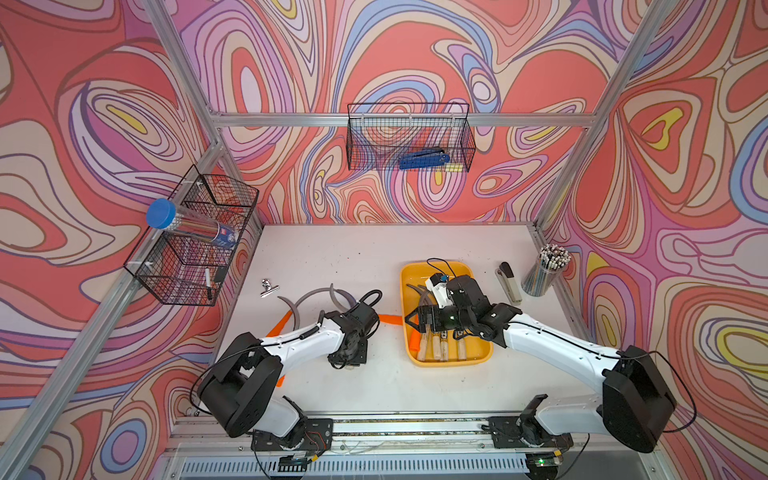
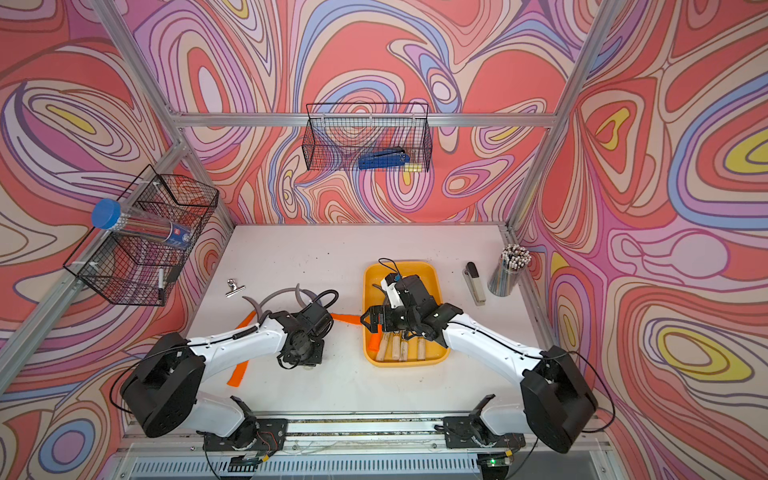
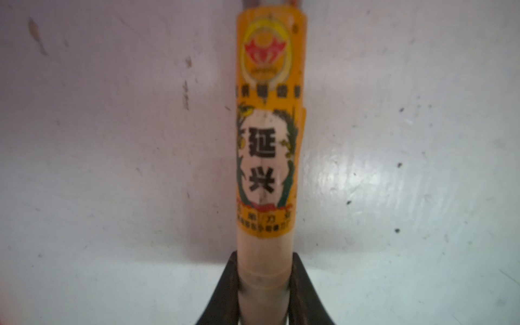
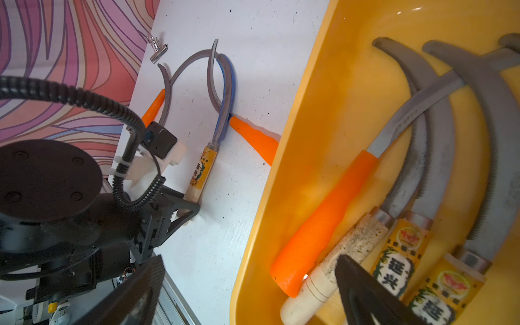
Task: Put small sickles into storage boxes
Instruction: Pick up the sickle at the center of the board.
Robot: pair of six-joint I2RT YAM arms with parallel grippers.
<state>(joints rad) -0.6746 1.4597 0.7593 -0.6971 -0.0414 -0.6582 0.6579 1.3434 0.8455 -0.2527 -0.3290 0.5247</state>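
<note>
My left gripper [image 3: 264, 284] is shut on the bare end of a pale wood sickle handle [image 3: 266, 140] with a yellow label, lying on the table. The right wrist view shows the same grip [image 4: 191, 206], and that sickle's [image 4: 200, 171] grey blade crosses other blades. In both top views the left arm hides it. The yellow storage box [image 1: 453, 360] [image 2: 409, 361] holds several small sickles, one with an orange handle [image 4: 323, 225] and four with wooden handles [image 4: 399, 253]. My right gripper [image 4: 247, 298] [image 1: 412, 322] hangs open over the box's left rim, holding nothing.
Orange-handled sickles lie on the table, one [image 1: 388, 320] against the box and another [image 1: 278, 325] beside the left arm. A binder clip [image 1: 268, 287], a stapler [image 1: 510, 283] and a pencil cup [image 1: 544, 270] stand around. Wire baskets [image 1: 195, 237] hang on the walls.
</note>
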